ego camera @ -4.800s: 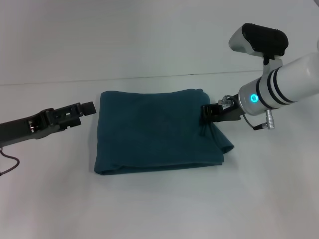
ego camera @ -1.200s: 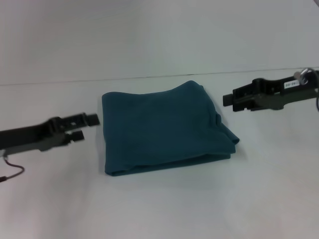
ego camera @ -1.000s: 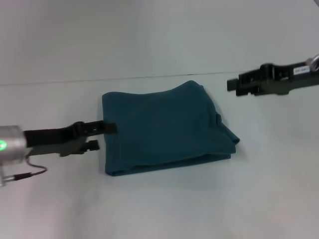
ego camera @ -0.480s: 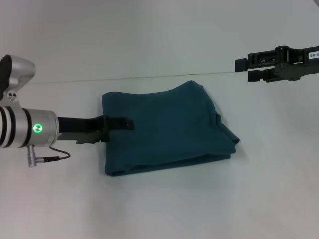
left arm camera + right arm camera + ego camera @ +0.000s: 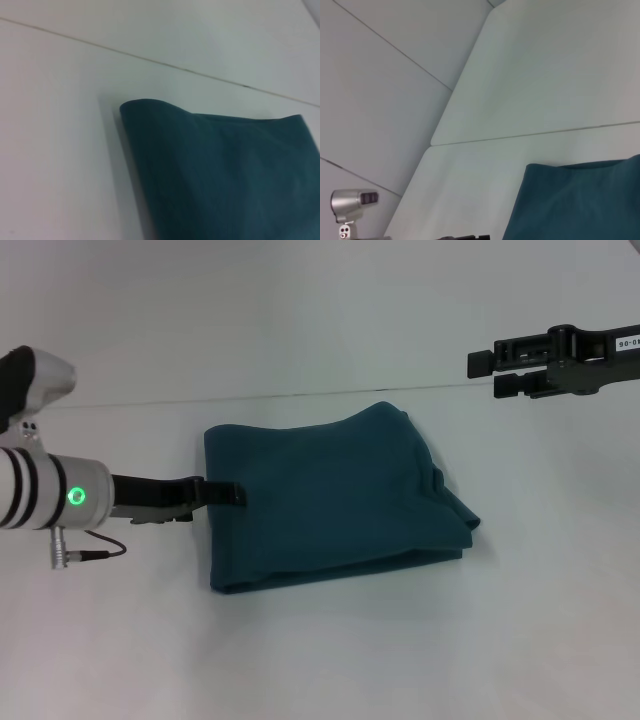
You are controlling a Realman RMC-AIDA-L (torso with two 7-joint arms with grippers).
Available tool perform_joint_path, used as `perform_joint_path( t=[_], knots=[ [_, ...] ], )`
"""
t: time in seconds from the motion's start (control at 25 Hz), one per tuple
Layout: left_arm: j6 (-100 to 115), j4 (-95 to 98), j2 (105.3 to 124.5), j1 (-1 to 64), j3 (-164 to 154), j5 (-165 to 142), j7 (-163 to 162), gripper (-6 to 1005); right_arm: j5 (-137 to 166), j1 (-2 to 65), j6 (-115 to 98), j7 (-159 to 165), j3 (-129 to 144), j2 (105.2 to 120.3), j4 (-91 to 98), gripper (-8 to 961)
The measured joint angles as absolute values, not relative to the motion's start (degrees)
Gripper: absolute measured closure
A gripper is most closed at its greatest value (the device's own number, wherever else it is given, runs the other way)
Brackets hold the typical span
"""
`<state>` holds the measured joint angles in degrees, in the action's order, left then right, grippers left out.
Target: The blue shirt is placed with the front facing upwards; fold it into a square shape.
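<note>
The blue shirt (image 5: pixel 330 495) lies folded into a rough square in the middle of the white table, plain teal side up, with a bulging fold at its right edge. My left gripper (image 5: pixel 218 505) is low at the shirt's left edge. It is open, and its upper finger (image 5: pixel 228 494) just overlaps the cloth. My right gripper (image 5: pixel 484 374) hangs raised at the far right, well clear of the shirt, open and empty. The left wrist view shows the shirt's (image 5: pixel 225 170) far left corner. In the right wrist view the shirt (image 5: pixel 580 200) fills the lower right corner.
The white table (image 5: pixel 330 660) has a seam line (image 5: pixel 300 395) running across behind the shirt. The left arm's silver wrist with a green light (image 5: pixel 50 495) and a dangling cable (image 5: pixel 90 552) sits at the left. That arm's head (image 5: pixel 354 205) shows in the right wrist view.
The left gripper has come down to the shirt's left edge. The right gripper has opened, let go of the shirt's right edge and risen. The shirt has shifted a little to the right.
</note>
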<state>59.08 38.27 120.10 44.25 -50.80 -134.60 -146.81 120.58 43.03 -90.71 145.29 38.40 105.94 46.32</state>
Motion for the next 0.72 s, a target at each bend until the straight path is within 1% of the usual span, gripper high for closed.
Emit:
perform_joint_path(
  t=[0.36, 0.72],
  knots=[
    [54.9, 33.4, 120.35, 47.1, -51.5, -136.5, -146.8, 49, 120.6, 43.1, -90.9, 145.6, 37.7, 106.03, 46.2, 174],
    [51.9, 31.1, 121.70, 49.4, -53.7, -136.6, -147.1, 61, 120.6, 42.7, -90.9, 145.3, 36.8, 105.99, 45.7, 173]
  ],
)
